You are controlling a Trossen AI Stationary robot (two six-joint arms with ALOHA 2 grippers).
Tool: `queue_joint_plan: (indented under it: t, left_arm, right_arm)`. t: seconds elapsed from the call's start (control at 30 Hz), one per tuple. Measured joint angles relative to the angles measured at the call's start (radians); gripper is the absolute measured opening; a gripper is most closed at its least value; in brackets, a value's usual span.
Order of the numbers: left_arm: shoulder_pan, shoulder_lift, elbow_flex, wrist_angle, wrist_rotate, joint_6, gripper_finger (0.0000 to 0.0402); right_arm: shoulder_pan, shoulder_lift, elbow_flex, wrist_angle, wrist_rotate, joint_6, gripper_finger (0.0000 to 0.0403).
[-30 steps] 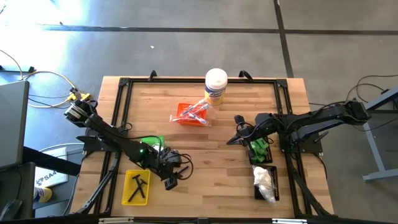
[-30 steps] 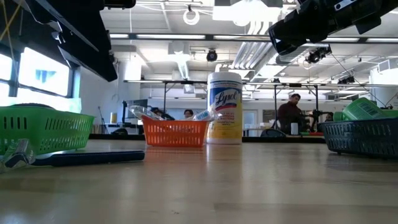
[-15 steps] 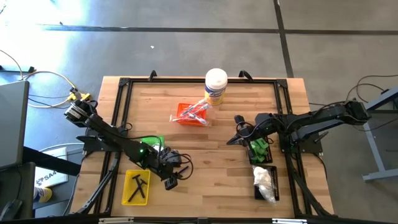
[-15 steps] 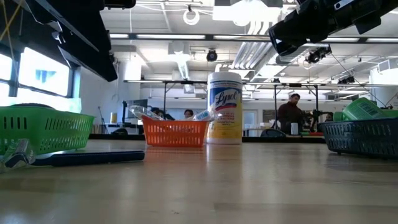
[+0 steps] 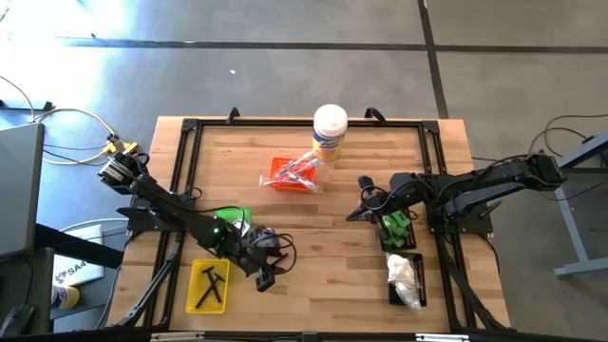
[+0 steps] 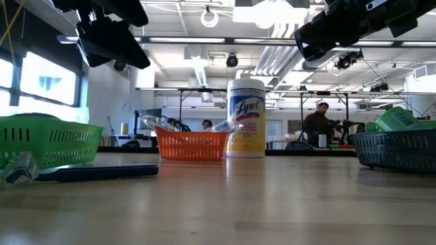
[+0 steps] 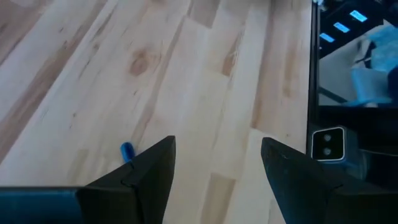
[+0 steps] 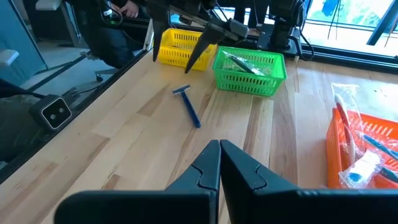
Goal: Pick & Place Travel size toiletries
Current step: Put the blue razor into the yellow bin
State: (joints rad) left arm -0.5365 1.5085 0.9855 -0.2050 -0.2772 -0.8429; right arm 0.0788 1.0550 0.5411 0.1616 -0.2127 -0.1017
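Blue razor (image 8: 188,104) left on the table, outside both sets of jaws.

The left gripper (image 5: 263,276), parted and empty, is seen higher in the low view than a second ago; only the razor's blue tip (image 7: 126,150) is caught at lower left beside its fingers. The right gripper (image 8: 219,163) is pressed closed.

table (image 5: 323,256): pale wood planks, black frame round the edge
canister (image 5: 330,131): upright at the far edge
orange tray (image 5: 290,175): just beside canister
green tray (image 5: 231,222): well apart from canister
razor (image 8: 188,106): flat on the wood, beside green tray
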Motion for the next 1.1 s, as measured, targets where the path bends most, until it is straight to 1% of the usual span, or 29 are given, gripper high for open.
queue_joint_plan:
  t: [0.13, 0.4, 0.6, 0.8, 1.03, 1.1]
  left_arm:
    - [0.000, 0.000, 0.000, -0.007, -0.035, 0.000, 0.0234]
    - [0.000, 0.000, 0.000, -0.005, -0.043, -0.001, 0.0234]
    - [0.000, 0.000, 0.000, 0.003, -0.055, -0.124, 0.0234]
    - [0.000, 0.000, 0.000, 0.003, -0.056, -0.180, 0.0234]
    - [-0.017, 0.065, 0.004, 0.035, -0.056, -0.180, 0.0234]
    - [-0.030, 0.091, 0.008, 0.004, -0.053, -0.184, 0.0234]
  right_arm:
    - [0.000, 0.000, 0.000, 0.000, 0.000, 0.004, 0.0003]
    - [0.000, 0.000, 0.000, 0.000, 0.000, 0.004, 0.0003]
    - [0.000, 0.000, 0.000, 0.000, 0.000, 0.004, 0.0003]
    - [0.000, 0.000, 0.000, 0.000, 0.000, 0.004, 0.0003]
    - [0.000, 0.000, 0.000, -0.009, 0.000, 0.004, 0.0003]
    - [0.000, 0.000, 0.000, -0.011, 0.000, 0.004, 0.0003]
